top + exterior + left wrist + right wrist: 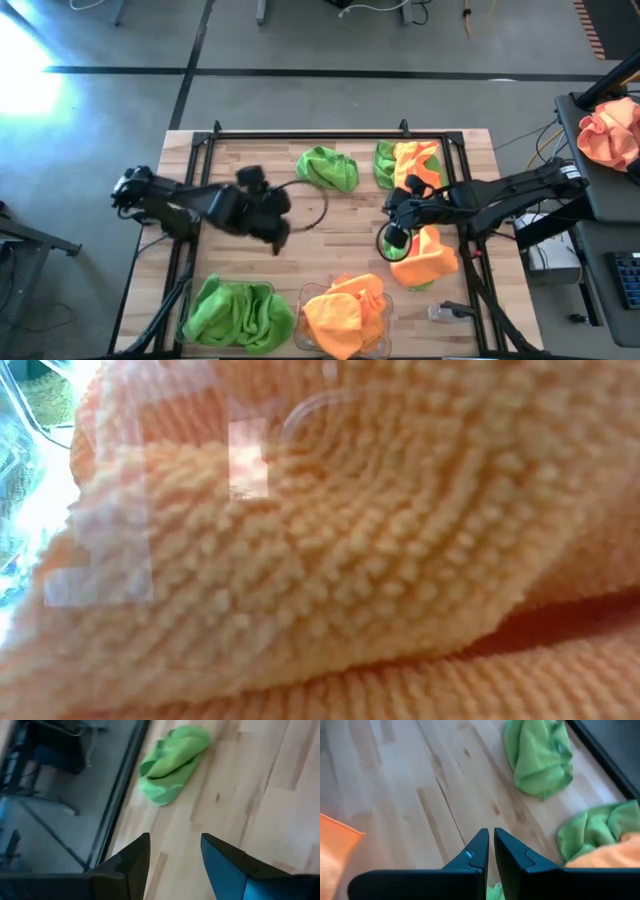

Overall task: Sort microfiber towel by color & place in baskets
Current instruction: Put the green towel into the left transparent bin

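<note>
Halfway mark by the look of it: from above, the wooden table (250, 170) carries two clear baskets along its 6 o'clock edge, and both are already loaded. The basket at 7 o'clock (190, 300) holds a heap of lime green towels (232, 312), the basket at 6 o'clock (305, 305) just beside it holds orange towels (345, 310), so the colours look properly split so far. The low view is filled edge to edge by fuzzy looped orange pile, seemingly one of those binned cloths.

Work left, and plenty of it: a mixed pile (410, 165) of green and orange sits at 1 o'clock, a lone green towel (327, 168) lies at 12 o'clock, and an orange towel (428, 258) with a bit of green under it sprawls at 4 o'clock. I'd judge four or five cloths still unsorted.

The towels all look soft, crumpled and bunched, none folded flat.

Now the arms. The left gripper (175, 855) hangs over bare wood at 9 o'clock, fingers partly open and empty, with the lone green towel ahead of it. The right gripper (489, 851), at 3 o'clock just above that orange towel, has its fingers pinched together; a sliver of green shows below them, but I can't tell whether it is held
</note>
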### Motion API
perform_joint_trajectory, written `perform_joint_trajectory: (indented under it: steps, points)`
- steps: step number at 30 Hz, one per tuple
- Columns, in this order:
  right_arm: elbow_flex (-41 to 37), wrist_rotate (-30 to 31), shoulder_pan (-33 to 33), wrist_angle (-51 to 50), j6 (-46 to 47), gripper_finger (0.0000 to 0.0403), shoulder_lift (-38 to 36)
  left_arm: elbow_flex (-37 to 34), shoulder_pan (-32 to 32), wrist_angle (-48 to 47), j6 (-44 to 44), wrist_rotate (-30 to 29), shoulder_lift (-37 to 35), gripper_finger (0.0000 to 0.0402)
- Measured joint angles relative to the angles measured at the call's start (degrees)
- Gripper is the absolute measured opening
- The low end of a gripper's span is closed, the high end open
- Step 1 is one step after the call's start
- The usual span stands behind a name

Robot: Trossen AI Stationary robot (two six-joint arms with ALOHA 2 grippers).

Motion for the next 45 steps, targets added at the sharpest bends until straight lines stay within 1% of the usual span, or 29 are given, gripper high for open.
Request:
perform_joint_trajectory:
  steps: [2,4,6,7,9,11,14,19,21,28,33,45]
  points:
    - [1.54,0.06,0.00,-0.38,-1.44,0.0022,0.00,-2.39,4.05,8.23,8.74,4.32,0.00,0.0160]
    - [2.99,0.45,0.00,-1.75,-2.16,0.0022,0.00,-5.12,8.08,17.72,17.23,10.60,-0.07,0.0160]
    - [4.60,0.47,-0.02,-3.52,-2.21,0.0022,0.00,-7.50,11.73,26.52,23.72,16.84,-0.02,0.0160]
    - [5.36,0.51,-0.02,-4.60,-2.24,0.0022,0.00,-8.45,13.44,30.01,26.19,18.59,0.02,0.0160]
    - [6.53,0.58,-0.02,-6.50,-2.21,0.0022,0.00,-9.48,16.55,33.78,29.62,19.13,0.02,0.0160]
    - [7.36,1.20,-0.02,-7.54,-2.23,0.0022,0.00,-9.73,19.93,35.31,31.71,19.42,0.02,0.0160]
    - [8.00,3.30,-0.02,-8.17,-2.20,0.0022,0.00,-9.73,24.96,35.44,34.61,22.94,0.02,0.0160]
    - [8.06,4.80,-0.04,-8.74,-2.19,0.0022,0.00,-10.96,32.25,39.00,36.38,35.04,0.75,0.0160]
    - [7.95,5.01,-0.04,-8.76,-2.17,0.0022,0.00,-11.75,34.58,40.47,36.38,38.26,1.63,0.0160]
    - [7.89,5.04,-0.04,-8.77,-2.12,0.0022,0.00,-12.38,39.86,42.14,39.78,43.63,6.55,0.0160]
    - [7.78,5.04,-0.04,-8.77,-2.07,0.0022,0.00,-12.38,41.66,43.76,40.40,53.24,11.18,0.0160]
    - [7.70,5.04,-0.04,-9.03,-1.17,0.0022,0.00,-10.41,42.25,49.55,44.07,54.60,16.82,0.0160]
